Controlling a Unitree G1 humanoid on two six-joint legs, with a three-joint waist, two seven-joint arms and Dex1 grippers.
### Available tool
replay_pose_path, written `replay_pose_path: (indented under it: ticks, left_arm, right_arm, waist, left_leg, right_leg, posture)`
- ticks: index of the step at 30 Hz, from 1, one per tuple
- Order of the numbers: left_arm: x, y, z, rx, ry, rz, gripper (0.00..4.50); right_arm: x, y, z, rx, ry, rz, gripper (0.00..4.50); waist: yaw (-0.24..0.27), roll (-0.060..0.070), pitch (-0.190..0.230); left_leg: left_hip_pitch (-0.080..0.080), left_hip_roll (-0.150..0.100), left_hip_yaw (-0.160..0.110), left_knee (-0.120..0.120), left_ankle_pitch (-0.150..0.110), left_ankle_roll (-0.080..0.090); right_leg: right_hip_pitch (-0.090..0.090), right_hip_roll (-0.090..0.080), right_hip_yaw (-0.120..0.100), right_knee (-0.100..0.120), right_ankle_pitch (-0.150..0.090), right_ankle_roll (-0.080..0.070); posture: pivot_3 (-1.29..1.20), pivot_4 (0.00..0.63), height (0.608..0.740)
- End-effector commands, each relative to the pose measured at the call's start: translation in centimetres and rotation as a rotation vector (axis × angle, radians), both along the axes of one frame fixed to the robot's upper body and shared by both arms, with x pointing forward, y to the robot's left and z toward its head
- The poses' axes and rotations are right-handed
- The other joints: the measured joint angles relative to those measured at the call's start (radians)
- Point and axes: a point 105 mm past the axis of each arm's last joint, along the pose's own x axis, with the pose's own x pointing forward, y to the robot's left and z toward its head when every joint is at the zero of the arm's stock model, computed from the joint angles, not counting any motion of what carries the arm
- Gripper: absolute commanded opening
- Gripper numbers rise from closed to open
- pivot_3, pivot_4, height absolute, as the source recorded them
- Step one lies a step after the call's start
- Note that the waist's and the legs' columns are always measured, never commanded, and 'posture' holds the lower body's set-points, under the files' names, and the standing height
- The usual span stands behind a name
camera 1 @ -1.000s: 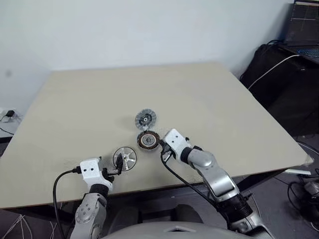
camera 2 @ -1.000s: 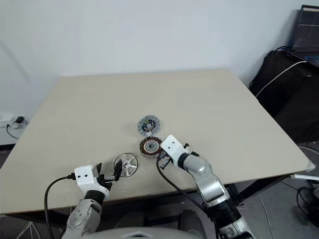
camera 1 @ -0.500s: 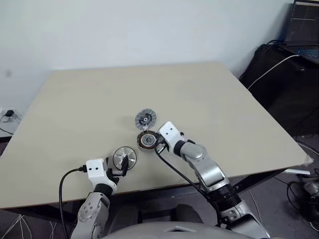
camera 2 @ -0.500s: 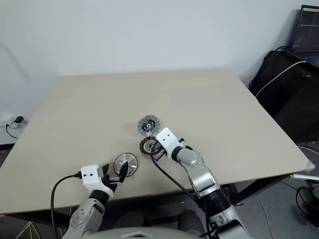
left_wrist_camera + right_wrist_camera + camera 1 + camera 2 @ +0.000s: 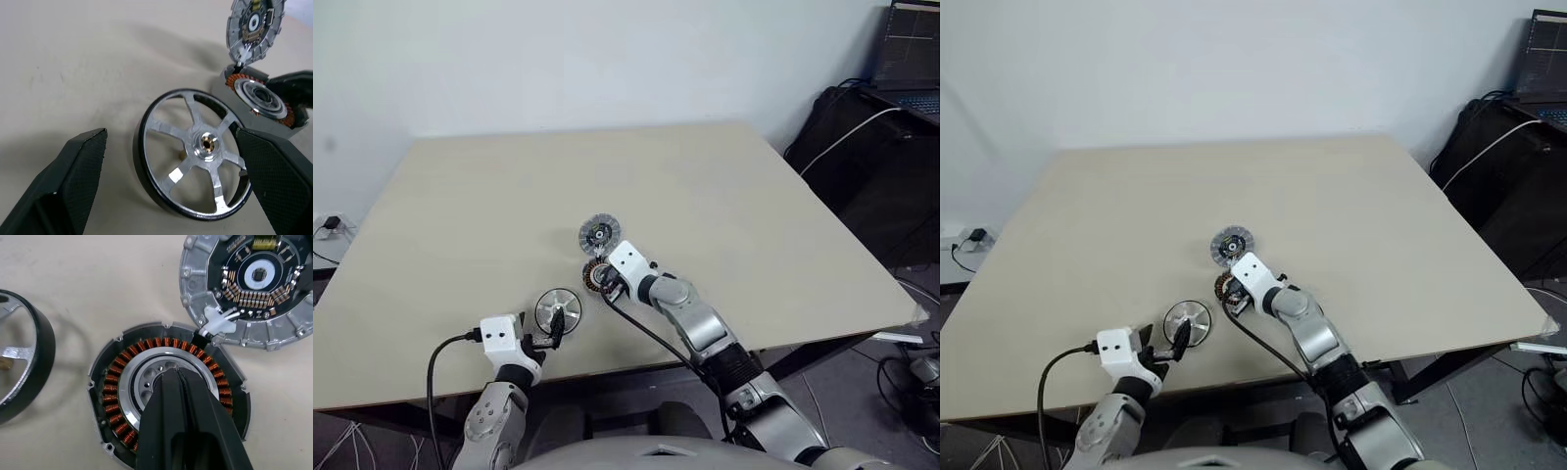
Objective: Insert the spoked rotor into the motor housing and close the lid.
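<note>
**A:** Start at the fingers. How did the left gripper (image 5: 168,188) stand?

**B:** Spread wide, gripping nothing. One finger (image 5: 63,188) sat on each side of the spoked rotor (image 5: 195,152), which lay flat on the table (image 5: 460,196) just ahead of the tips, between them but a little beyond. Whether either pad touched its rim, I couldn't tell.

**A:** And the right gripper (image 5: 178,382)?

**B:** Pressed shut, empty, its tip over the silver centre of the motor housing (image 5: 122,377), inside the copper windings. Contact couldn't be read.

**A:** So which arm was nearer the rotor?

**B:** The left, plainly. The rotor was straight in front of it; the housing lay beyond, up and to the robot's right, near but apart.

**A:** The lid (image 5: 598,234)?

**B:** Tilted up off the table just past the housing, joined to its far edge by a short white lead, inner face up.

**A:** Then the move?

**B:** I judged the left had to advance slightly, close across the rim, then carry it right.
</note>
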Motion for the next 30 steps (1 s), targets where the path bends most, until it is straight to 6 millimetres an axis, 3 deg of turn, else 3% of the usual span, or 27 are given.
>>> replay_pose_path:
  ticks: [1,13,22,30]
  left_arm:
    - [0.5,-0.3,1.3,0.006,-0.061,-0.015,4.50]
    - [0.3,-0.4,0.9,0.007,-0.056,-0.030,4.50]
    - [0.3,-0.5,0.7,0.006,-0.050,-0.042,4.50]
    - [0.0,-0.4,0.6,0.009,-0.048,-0.035,4.50]
  right_arm:
    - [0.8,0.5,1.2,0.007,-0.051,0.008,0.02]
    - [1.4,0.1,0.6,-0.012,-0.041,-0.007,0.02]
    - [1.3,1.6,2.8,0.062,-0.086,0.034,0.02]
    - [1.1,2.2,1.4,0.027,-0.052,0.050,0.02]
  waist:
    - [0.000,0.000,0.000]
    - [-0.007,0.001,0.000]
    - [-0.009,0.001,0.000]
    - [-0.009,0.001,0.000]
  left_leg:
    - [0.000,0.000,0.000,0.000,0.000,0.000]
    - [0.000,0.000,0.000,0.000,0.000,0.000]
    - [0.000,0.000,0.000,0.000,0.000,0.000]
    - [0.000,0.000,0.000,0.000,0.000,0.000]
  right_leg:
    - [0.000,0.000,0.000,0.000,0.000,0.000]
    - [0.000,0.000,0.000,0.001,0.000,0.000]
    - [0.000,0.000,0.000,0.001,0.000,0.000]
    - [0.000,0.000,0.000,0.001,0.000,0.000]
  posture:
    - [0.00,0.000,0.740]
    - [0.00,0.000,0.740]
    - [0.00,0.000,0.740]
    - [0.00,0.000,0.740]
